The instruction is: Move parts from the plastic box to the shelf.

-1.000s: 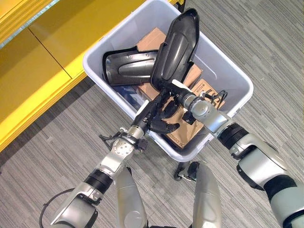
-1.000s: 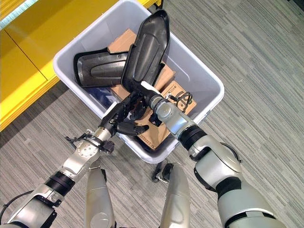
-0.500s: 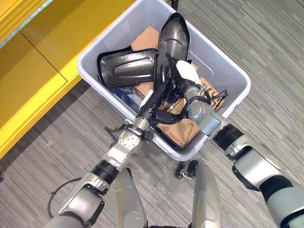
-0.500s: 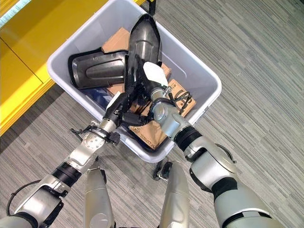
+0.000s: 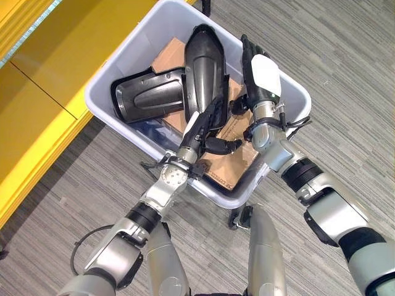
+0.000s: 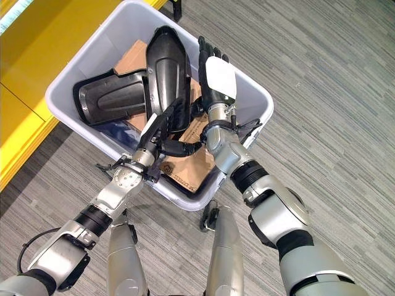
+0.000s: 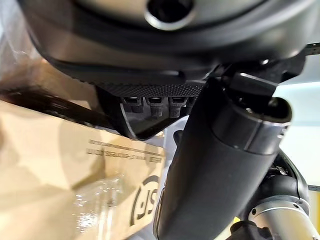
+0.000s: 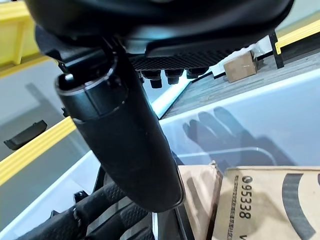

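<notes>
1. Black moulded part (image 5: pixel 207 65) stands propped in the grey box (image 5: pixel 295 98), its long axis running from 12 o'clock at its rounded tip down to 6 o'clock at its base, leaning over the cardboard (image 5: pixel 229 161) beneath.
2. Left hand (image 5: pixel 200 126) reaches in over the box's near wall and meets the part at its lower end, fingers extended along the edge; whether they actually clamp it cannot be told from these views.
3. Right hand (image 5: pixel 258 74) is spread wide and holds nothing, fingers straight and pointing toward 12 o'clock, standing just beside the part at its 3 o'clock side, apart from it.
4. A 2nd black part (image 5: pixel 148 98) lies flat at 9 o'clock of the upright one, its long axis crosswise, running 9 to 3.
5. Judged from this, the left hand is the nearer and sits at the part's base, so a lift would likely pivot there; the right hand would need to close in from 3 o'clock to steady the upper half.
6. Yellow shelf (image 5: pixel 43 92) lies at 9 to 10 o'clock of the box.
</notes>
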Tool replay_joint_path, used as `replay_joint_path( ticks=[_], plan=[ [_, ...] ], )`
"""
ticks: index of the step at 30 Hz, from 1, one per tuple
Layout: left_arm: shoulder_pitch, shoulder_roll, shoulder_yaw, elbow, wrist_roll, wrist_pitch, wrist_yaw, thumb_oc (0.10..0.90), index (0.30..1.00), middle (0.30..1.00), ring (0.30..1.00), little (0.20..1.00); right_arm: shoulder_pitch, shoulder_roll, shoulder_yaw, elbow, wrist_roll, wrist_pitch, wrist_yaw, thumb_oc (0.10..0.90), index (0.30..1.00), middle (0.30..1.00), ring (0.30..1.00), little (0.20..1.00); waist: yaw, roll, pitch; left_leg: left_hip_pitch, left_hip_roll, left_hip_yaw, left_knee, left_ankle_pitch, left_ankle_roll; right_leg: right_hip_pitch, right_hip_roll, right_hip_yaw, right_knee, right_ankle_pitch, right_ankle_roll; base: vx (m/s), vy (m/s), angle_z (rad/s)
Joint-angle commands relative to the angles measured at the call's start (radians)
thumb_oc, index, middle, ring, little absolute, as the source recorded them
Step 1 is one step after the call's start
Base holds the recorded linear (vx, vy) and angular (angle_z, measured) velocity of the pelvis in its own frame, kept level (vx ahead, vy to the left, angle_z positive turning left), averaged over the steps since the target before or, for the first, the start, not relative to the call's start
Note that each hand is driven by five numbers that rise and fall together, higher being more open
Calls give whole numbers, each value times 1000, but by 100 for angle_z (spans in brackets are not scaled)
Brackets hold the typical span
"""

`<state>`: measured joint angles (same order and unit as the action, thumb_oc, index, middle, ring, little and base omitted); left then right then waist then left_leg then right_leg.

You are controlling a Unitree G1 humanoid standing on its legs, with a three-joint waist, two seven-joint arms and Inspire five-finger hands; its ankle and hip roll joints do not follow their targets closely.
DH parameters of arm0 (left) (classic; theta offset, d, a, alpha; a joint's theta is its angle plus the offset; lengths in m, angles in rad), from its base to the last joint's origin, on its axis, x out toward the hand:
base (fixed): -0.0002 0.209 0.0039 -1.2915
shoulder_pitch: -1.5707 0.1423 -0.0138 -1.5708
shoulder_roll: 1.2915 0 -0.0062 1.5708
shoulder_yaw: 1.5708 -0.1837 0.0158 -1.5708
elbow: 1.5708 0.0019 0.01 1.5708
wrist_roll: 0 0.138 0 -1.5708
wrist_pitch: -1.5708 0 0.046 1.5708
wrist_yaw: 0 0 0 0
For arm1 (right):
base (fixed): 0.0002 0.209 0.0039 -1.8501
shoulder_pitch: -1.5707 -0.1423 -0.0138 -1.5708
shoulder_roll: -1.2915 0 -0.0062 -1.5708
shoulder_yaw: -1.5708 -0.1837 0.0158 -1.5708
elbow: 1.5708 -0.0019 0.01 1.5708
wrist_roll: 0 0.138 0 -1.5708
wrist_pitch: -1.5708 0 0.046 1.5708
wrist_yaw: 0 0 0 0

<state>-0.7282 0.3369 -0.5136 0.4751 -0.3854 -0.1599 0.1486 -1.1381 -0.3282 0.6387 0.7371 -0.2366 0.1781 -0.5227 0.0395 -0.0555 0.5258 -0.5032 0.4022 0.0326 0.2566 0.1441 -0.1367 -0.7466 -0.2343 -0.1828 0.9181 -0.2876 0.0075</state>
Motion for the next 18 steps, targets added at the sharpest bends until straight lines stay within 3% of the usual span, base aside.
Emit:
replay_joint_path(
  ticks=[1, 2, 5, 9, 18],
  plan=[
    [-124, -42, 8, -91, 18, -81, 16, 900, 1000, 1000, 1000, 1000, -143, -5, -32, -115, -24, -105, -38, 900, 1000, 1000, 1000, 1000, -7, 33, -6, -23, 23, 52, 43, -45, 12, 79, 51, 89, -135, 71, 48, -26, 37, -8],
    [-118, -43, 7, -94, 18, -78, 19, 900, 1000, 1000, 1000, 1000, -132, -5, -31, -121, -26, -119, -34, 900, 1000, 1000, 1000, 1000, -12, 29, -6, -8, 15, 48, 51, -69, 4, 96, 43, 94, -130, 48, 57, -89, 32, -13],
    [-112, -41, 16, -108, 30, -82, 39, 900, 1000, 1000, 1000, 1000, -108, -10, -35, -185, -75, -165, -24, 900, 1000, 1000, 1000, 1000, -13, 34, -6, -20, 21, 57, 42, -46, 12, 79, 52, 93, -141, 75, 49, -36, 35, -14],
    [-87, -41, 38, -139, 74, -100, 104, 900, 1000, 1000, 1000, 1000, -54, -30, -53, -355, -96, -155, 10, 900, 1000, 1000, 1000, 1000, -27, 30, -6, -11, 17, 63, 42, -51, 12, 82, 52, 99, -146, 77, 52, -16, 40, -3],
    [30, 12, 157, -287, 296, -138, 374, 900, 1000, 1000, 1000, 1000, 185, -118, -120, -727, -179, -131, 44, 900, 1000, 1000, 1000, 1000, -57, 14, -6, 36, -2, 73, 52, -81, 16, 121, 46, 108, -174, 77, 59, -16, 29, -1]
  ],
)
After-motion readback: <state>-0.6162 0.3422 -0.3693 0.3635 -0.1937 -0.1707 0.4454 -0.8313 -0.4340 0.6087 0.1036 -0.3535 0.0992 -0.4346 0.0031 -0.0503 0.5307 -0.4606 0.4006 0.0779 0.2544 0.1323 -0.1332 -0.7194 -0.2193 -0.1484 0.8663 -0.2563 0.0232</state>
